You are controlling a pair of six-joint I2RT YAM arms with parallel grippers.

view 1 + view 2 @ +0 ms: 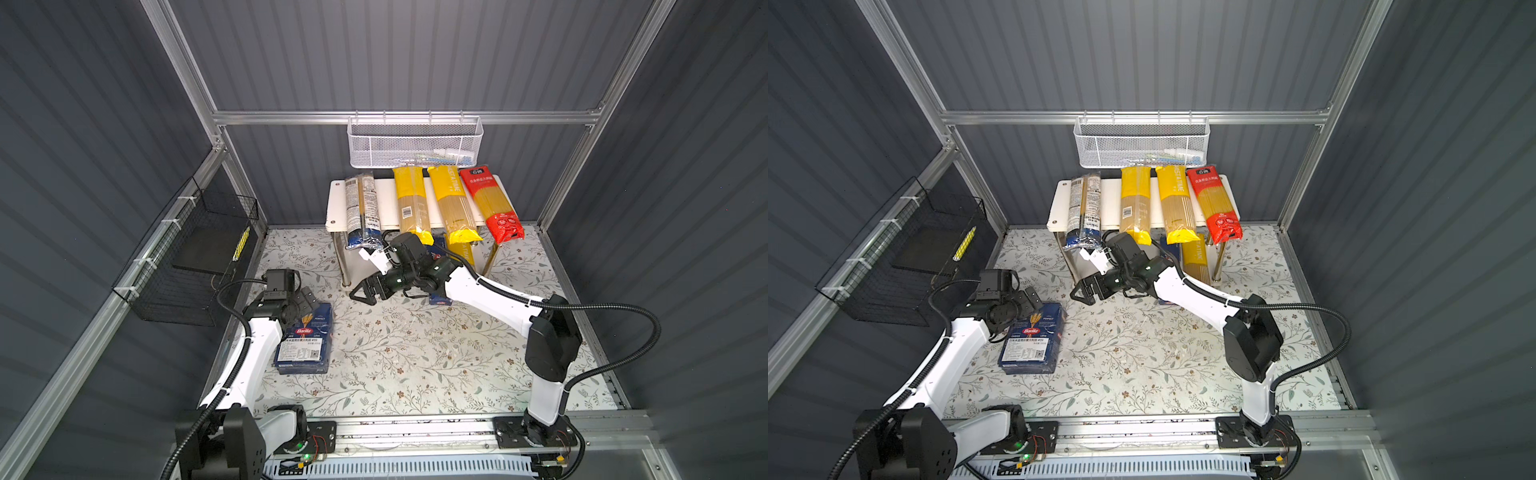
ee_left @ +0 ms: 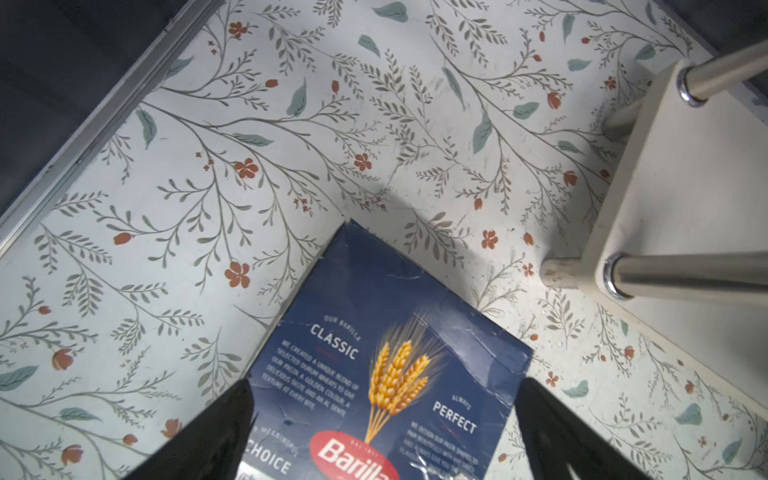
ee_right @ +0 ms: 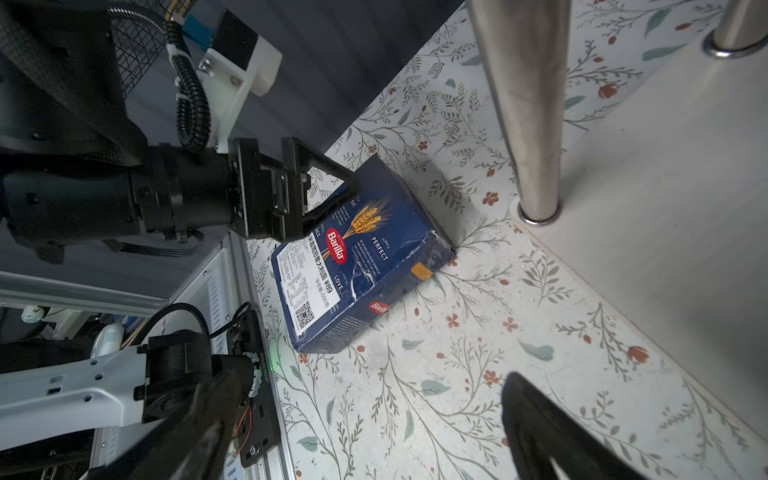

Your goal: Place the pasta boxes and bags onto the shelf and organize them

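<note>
The wide dark blue Barilla box (image 1: pixel 305 345) (image 1: pixel 1034 345) lies flat on the floral floor at the left. My left gripper (image 1: pixel 307 297) (image 2: pixel 386 386) hovers open over its far end, a finger on each side, and also shows in the right wrist view (image 3: pixel 332 199). My right gripper (image 1: pixel 363 296) (image 3: pixel 370 382) is open and empty in front of the shelf (image 1: pixel 384 203). On the top board lie a clear bag with dark blue ends (image 1: pixel 361 208), two yellow bags (image 1: pixel 411 203) (image 1: pixel 453 203) and a red bag (image 1: pixel 492 203). Below them are another yellow bag (image 1: pixel 465 253) and a narrow blue box (image 1: pixel 439 299), mostly hidden by the right arm.
A white mesh basket (image 1: pixel 415 145) hangs on the back rail above the shelf. A black wire basket (image 1: pixel 187 253) hangs on the left wall. Chrome shelf legs (image 3: pixel 523 104) and the lower white board (image 2: pixel 685 187) stand close to both grippers. Grey walls enclose the floor.
</note>
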